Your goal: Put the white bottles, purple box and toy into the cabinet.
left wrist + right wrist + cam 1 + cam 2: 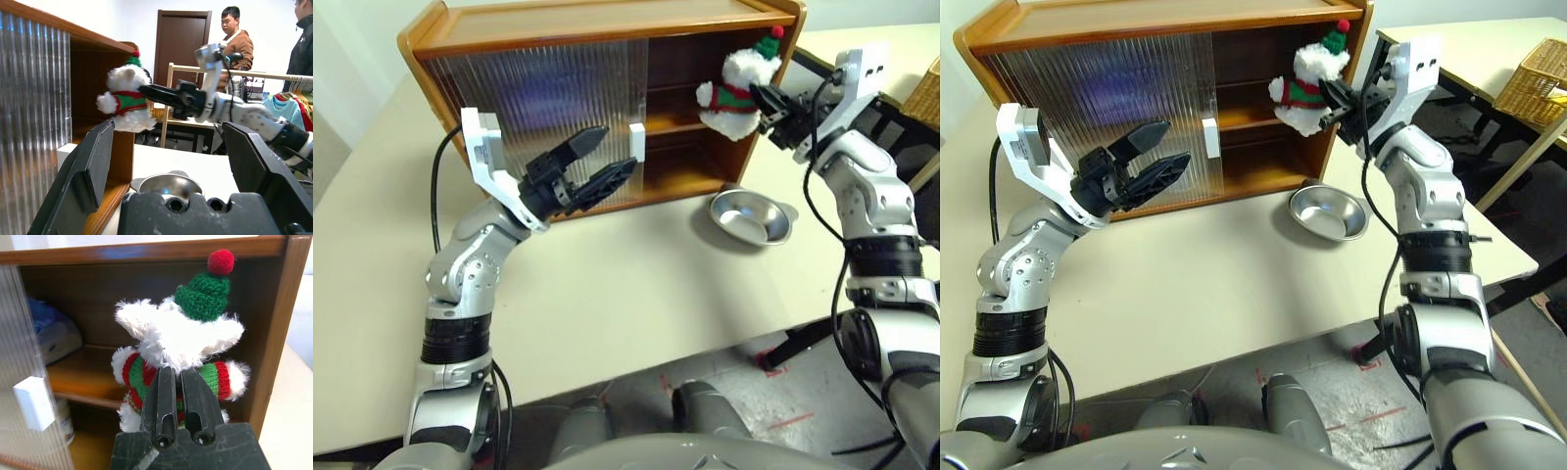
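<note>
Pinching the toy [736,83] by its back, our right gripper [766,102] is clamped tight and holds it up at the cabinet [607,29] opening, level with the upper shelf, ready to go in. Our left gripper [592,164] waits wide open, empty, before the left sliding door [538,108].

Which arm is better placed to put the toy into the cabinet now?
The right. Its gripper is shut on the toy, held at the cabinet's open side near the shelf. The left gripper is open and empty, in front of the sliding door.
</note>
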`<control>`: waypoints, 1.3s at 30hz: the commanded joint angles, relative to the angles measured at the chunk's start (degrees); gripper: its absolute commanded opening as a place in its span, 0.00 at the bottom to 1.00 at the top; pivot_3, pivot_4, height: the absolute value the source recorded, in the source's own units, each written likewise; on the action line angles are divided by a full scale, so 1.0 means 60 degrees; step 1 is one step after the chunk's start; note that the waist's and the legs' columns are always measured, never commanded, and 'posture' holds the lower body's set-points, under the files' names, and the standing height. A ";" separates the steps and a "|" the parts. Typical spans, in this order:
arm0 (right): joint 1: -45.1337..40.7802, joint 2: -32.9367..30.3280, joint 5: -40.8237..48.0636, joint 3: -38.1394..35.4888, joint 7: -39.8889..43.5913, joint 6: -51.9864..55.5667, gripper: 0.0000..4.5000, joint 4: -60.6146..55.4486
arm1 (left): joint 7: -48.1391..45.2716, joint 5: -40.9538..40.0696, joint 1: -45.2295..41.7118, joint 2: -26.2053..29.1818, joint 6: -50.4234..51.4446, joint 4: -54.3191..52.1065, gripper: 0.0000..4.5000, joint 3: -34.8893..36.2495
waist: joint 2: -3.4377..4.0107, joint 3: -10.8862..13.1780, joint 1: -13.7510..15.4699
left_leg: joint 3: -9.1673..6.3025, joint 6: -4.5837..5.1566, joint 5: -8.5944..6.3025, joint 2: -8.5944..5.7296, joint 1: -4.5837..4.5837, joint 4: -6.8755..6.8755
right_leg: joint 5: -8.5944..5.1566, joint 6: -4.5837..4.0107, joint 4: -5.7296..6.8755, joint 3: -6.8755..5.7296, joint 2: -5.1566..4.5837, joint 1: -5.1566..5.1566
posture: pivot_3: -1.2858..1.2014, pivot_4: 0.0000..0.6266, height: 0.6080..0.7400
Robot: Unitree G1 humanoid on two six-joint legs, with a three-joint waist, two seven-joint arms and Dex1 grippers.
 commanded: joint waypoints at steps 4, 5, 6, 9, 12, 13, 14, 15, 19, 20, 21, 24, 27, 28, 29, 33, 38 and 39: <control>-0.1080 0.0314 -0.0436 0.0174 0.0274 -0.1227 0.01 0.1970 | 0.0099 0.0172 0.0231 0.0139 0.0022 -0.0174 1.00 -0.0084 | 0.0000 0.0000 -0.0004 | 0.0001 0.0000 0.0000 0.0000 0.0000 -0.0001 | 0.0013 -0.0021 -0.0001 0.0002 0.0000 -0.0001 | 0.53 0.00 1.00; -0.1238 0.0375 -0.0487 0.0186 0.0304 -0.1386 0.01 0.2267 | 0.0093 0.0194 0.0262 0.0161 0.0014 -0.0186 1.00 -0.0093 | 0.0000 0.0000 -0.0002 | 0.0001 0.0000 0.0000 0.0000 0.0000 -0.0001 | 0.0014 -0.0022 -0.0001 0.0001 0.0000 -0.0001 | 0.53 0.00 1.00; -0.1383 0.0432 -0.0536 0.0201 0.0329 -0.1534 0.01 0.2533 | 0.0096 0.0195 0.0276 0.0170 0.0014 -0.0198 1.00 -0.0093 | 0.0000 0.0000 0.0003 | 0.0001 0.0000 0.0000 0.0000 -0.0001 -0.0001 | 0.0015 -0.0023 -0.0001 0.0001 0.0000 -0.0002 | 0.53 0.00 1.00; -0.1838 0.0614 -0.0711 0.0286 0.0445 -0.2030 0.01 0.3479 | 0.0149 0.0171 0.0353 0.0184 0.0056 -0.0264 1.00 -0.0070 | 0.0000 0.0000 0.0006 | 0.0000 0.0000 0.0000 0.0000 -0.0002 -0.0001 | 0.0017 -0.0025 0.0000 0.0001 -0.0001 -0.0002 | 0.53 0.00 1.00; -0.2261 0.0741 -0.0868 0.0314 0.0491 -0.2485 0.01 0.4368 | 0.0142 0.0181 0.0493 0.0229 0.0049 -0.0302 1.00 -0.0067 | 0.0000 0.0000 0.0008 | 0.0000 0.0000 0.0000 0.0000 -0.0002 -0.0001 | 0.0018 -0.0027 0.0001 0.0000 -0.0001 -0.0003 | 0.53 0.00 1.00; -0.2407 0.0775 -0.0917 0.0319 0.0494 -0.2628 0.01 0.4657 | 0.0138 0.0185 0.0528 0.0240 0.0043 -0.0307 1.00 -0.0067 | 0.0001 0.0000 0.0007 | 0.0000 0.0000 0.0000 0.0001 -0.0002 -0.0001 | 0.0018 -0.0027 0.0000 -0.0001 -0.0002 -0.0003 | 0.53 0.00 1.00; -0.2575 0.0808 -0.0973 0.0318 0.0492 -0.2778 0.01 0.4968 | 0.0136 0.0184 0.0558 0.0251 0.0035 -0.0311 1.00 -0.0067 | 0.0000 0.0000 0.0001 | 0.0000 0.0000 0.0000 0.0000 -0.0002 -0.0002 | 0.0018 -0.0027 0.0001 -0.0001 -0.0002 -0.0003 | 0.53 0.00 1.00; -0.2739 0.0836 -0.1024 0.0309 0.0488 -0.2922 0.01 0.5264 | 0.0136 0.0180 0.0581 0.0263 0.0027 -0.0315 1.00 -0.0068 | 0.0000 0.0000 -0.0002 | 0.0000 0.0000 0.0000 0.0000 -0.0001 -0.0002 | 0.0019 -0.0028 0.0002 0.0000 -0.0002 -0.0003 | 0.53 0.00 1.00; -0.3349 0.0916 -0.1238 0.0291 0.0466 -0.3429 0.01 0.6318 | 0.0134 0.0185 0.0657 0.0303 0.0007 -0.0343 1.00 -0.0067 | 0.0001 0.0000 0.0000 | 0.0000 0.0000 0.0000 0.0002 0.0000 -0.0003 | 0.0020 -0.0030 0.0007 -0.0001 -0.0002 -0.0005 | 0.54 0.00 1.00; -0.3468 0.0927 -0.1300 0.0300 0.0470 -0.3536 0.01 0.6527 | 0.0136 0.0189 0.0662 0.0310 0.0005 -0.0342 1.00 -0.0064 | 0.0001 0.0000 0.0002 | -0.0001 0.0000 0.0000 0.0002 0.0000 -0.0002 | 0.0020 -0.0030 0.0009 -0.0001 -0.0002 -0.0005 | 0.54 0.00 1.00; -0.3610 0.0940 -0.1377 0.0319 0.0463 -0.3643 0.01 0.6740 | 0.0140 0.0195 0.0668 0.0318 0.0002 -0.0343 1.00 -0.0059 | 0.0001 0.0000 0.0002 | -0.0001 0.0000 0.0000 0.0002 0.0000 -0.0002 | 0.0020 -0.0030 0.0009 -0.0002 -0.0002 -0.0005 | 0.54 0.00 1.00; -0.3948 0.0985 -0.1492 0.0278 0.0425 -0.3835 0.01 0.7204 | 0.0149 0.0196 0.0686 0.0330 -0.0008 -0.0357 1.00 -0.0046 | 0.0001 0.0000 0.0001 | -0.0001 -0.0001 -0.0001 0.0001 -0.0002 -0.0002 | 0.0020 -0.0031 0.0008 -0.0002 -0.0004 -0.0007 | 0.54 0.00 1.00; -0.4117 0.1024 -0.1629 0.0292 0.0368 -0.3984 0.01 0.7553 | 0.0160 0.0188 0.0768 0.0335 -0.0021 -0.0424 1.00 -0.0025 | 0.0001 0.0000 0.0005 | -0.0002 -0.0002 -0.0001 0.0001 -0.0002 -0.0006 | 0.0020 -0.0032 0.0009 -0.0003 -0.0004 -0.0008 | 0.54 0.00 1.00; -0.4141 0.1034 -0.1712 0.0324 0.0337 -0.4043 0.01 0.7671 | 0.0172 0.0184 0.0800 0.0339 -0.0021 -0.0459 1.00 -0.0016 | 0.0001 0.0000 0.0009 | -0.0002 -0.0001 -0.0001 0.0001 -0.0002 -0.0007 | 0.0021 -0.0032 0.0012 -0.0003 -0.0004 -0.0008 | 0.54 0.00 1.00; -0.4162 0.1045 -0.1776 0.0345 0.0307 -0.4093 0.01 0.7776 | 0.0189 0.0178 0.0821 0.0340 -0.0017 -0.0485 1.00 -0.0006 | 0.0001 0.0000 0.0015 | -0.0003 -0.0002 -0.0001 0.0001 -0.0002 -0.0007 | 0.0022 -0.0034 0.0014 -0.0004 -0.0004 -0.0009 | 0.54 0.00 1.00; -0.4239 0.1095 -0.1969 0.0333 0.0179 -0.4214 0.01 0.8059 | 0.0219 0.0172 0.0852 0.0363 -0.0007 -0.0523 1.00 0.0026 | 0.0001 0.0000 0.0048 | -0.0006 -0.0002 -0.0001 0.0001 -0.0003 -0.0007 | 0.0023 -0.0036 0.0017 -0.0007 -0.0006 -0.0010 | 0.55 0.00 1.00; -0.4355 0.1189 -0.2119 0.0306 -0.0008 -0.4283 0.01 0.8273 | 0.0245 0.0158 0.0865 0.0408 -0.0009 -0.0532 1.00 0.0061 | 0.0001 0.0000 0.0049 | -0.0005 -0.0002 -0.0001 0.0000 0.0000 -0.0007 | 0.0023 -0.0037 0.0025 -0.0006 -0.0007 -0.0010 | 0.55 0.00 1.00; -0.4379 0.1202 -0.2138 0.0292 -0.0032 -0.4283 0.01 0.8296 | 0.0252 0.0151 0.0862 0.0412 -0.0007 -0.0535 1.00 0.0065 | 0.0001 0.0000 0.0049 | -0.0005 -0.0002 -0.0001 0.0000 0.0000 -0.0007 | 0.0023 -0.0037 0.0027 -0.0007 -0.0007 -0.0010 | 0.55 0.00 1.00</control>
